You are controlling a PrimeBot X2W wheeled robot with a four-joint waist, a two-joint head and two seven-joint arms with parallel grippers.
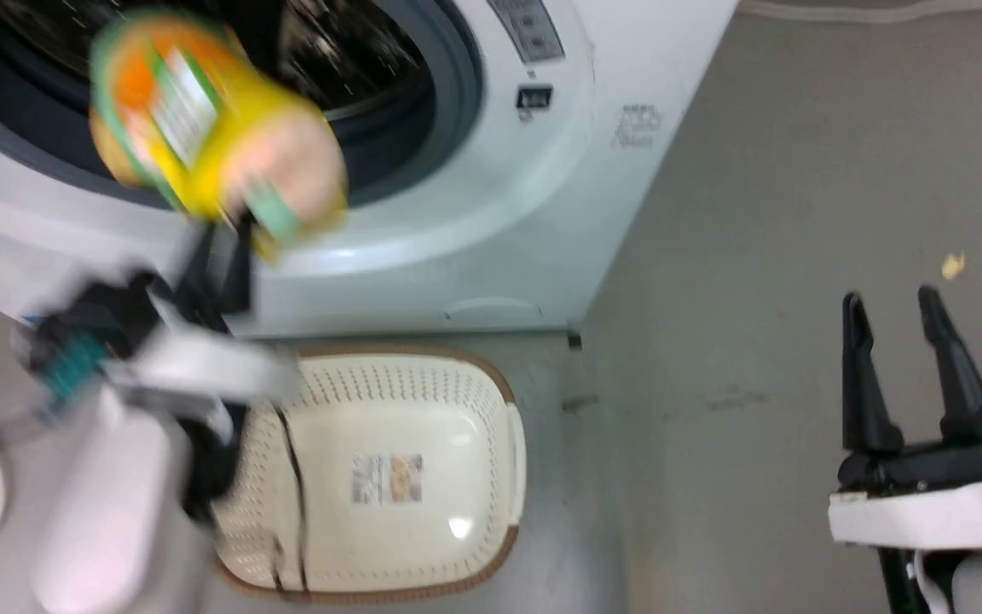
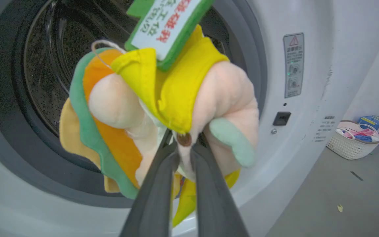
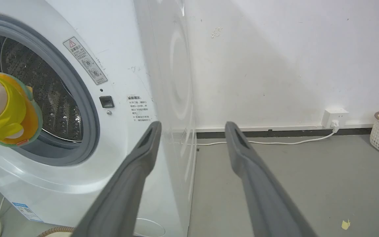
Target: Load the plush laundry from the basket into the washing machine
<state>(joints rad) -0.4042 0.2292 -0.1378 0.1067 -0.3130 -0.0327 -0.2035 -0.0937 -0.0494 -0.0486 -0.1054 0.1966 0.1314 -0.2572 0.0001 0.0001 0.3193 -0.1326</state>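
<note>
1. Plush laundry [image 1: 218, 128], upper left of the head view: clamped between the closed fingers of the left gripper [image 2: 184, 146], in front of the washing machine [image 1: 491, 222] opening.
2. Drum [image 2: 44, 82]: perforated steel wall visible behind the doll.
3. Basket [image 1: 457, 409], lower centre, on the floor just before the machine; a sticker [image 1: 387, 477] lies on its floor.
4. Right gripper [image 1: 892, 300], lower right: fingers spread apart.
5. Small white basket [image 2: 350, 148], right edge of the left wrist view: contains pink and blue items.

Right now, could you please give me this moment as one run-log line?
left gripper: shut on plush laundry, held before washing machine drum opening | right gripper: open, holding nothing | basket: on floor by washer
</note>
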